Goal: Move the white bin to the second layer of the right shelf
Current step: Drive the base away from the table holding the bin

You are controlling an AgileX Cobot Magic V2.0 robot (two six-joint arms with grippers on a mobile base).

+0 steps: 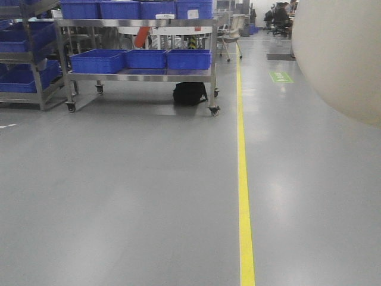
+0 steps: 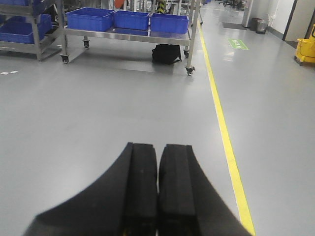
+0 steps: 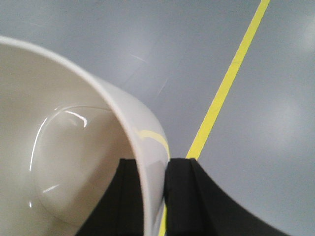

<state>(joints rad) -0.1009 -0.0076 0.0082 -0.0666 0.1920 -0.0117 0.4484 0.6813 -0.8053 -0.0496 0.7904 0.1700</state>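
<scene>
The white bin is glossy and cream-white, held in the air above the grey floor. My right gripper is shut on the bin's wall, one finger inside and one outside. In the front view the bin fills the upper right corner as a blurred pale shape. My left gripper is shut with nothing in it, its black pads pressed together over bare floor. The right shelf second layer is out of view.
A steel wheeled rack with blue crates stands ahead on the left, with a black bag under it. A yellow floor line runs forward. A yellow mop bucket sits far right. Office chairs stand beyond.
</scene>
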